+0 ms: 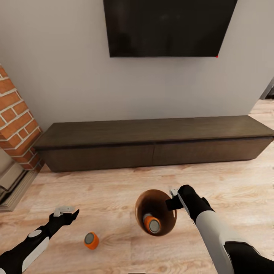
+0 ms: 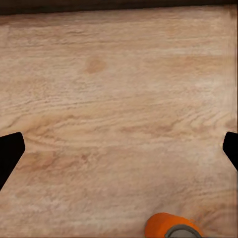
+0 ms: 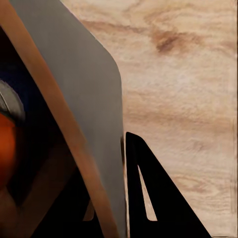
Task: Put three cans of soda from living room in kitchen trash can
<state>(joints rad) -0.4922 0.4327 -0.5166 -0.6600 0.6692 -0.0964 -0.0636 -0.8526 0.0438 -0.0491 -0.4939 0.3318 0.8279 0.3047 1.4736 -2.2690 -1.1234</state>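
Low in the frame, an orange can (image 1: 91, 240) lies tipped on the plank floor (image 1: 114, 190), its grey top facing the camera, just lower right of the left claw (image 1: 65, 211), which hovers wide open with bare boards between them; that arm is the nearer one. At centre the right claw (image 1: 172, 198) is clamped on the rim of the bin (image 1: 142, 201), held off the floor with another orange can (image 1: 152, 224) inside. Beyond stand a dark cabinet (image 1: 152, 142), brick fireplace (image 1: 17, 121) and TV (image 1: 167, 26).
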